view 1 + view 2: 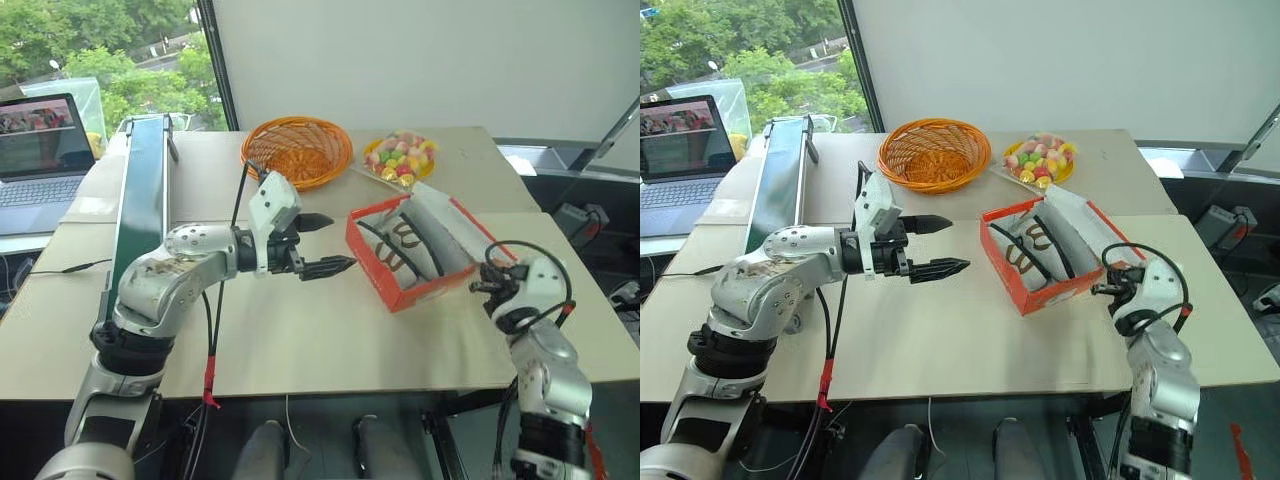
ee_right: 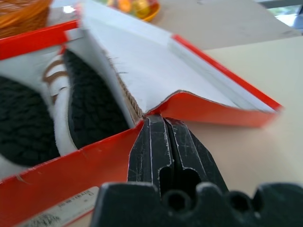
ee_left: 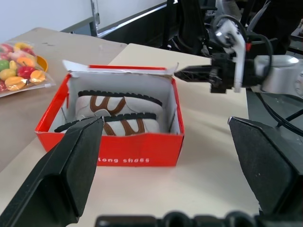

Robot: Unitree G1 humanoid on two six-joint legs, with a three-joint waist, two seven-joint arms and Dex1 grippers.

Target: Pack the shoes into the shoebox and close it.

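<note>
The shoes lie on their sides in the open shoebox on the worktop. The right gripper, jaws pressed together, pokes at its lid corner. The left gripper hovers beside it, jaws spread.

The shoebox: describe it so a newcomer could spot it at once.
On the beige table, look toward its right side, nearer than the round orange wicker basket and the bag of coloured sweets. The shoebox is the only red rectangular box, open, with white shoes lying inside.
</note>
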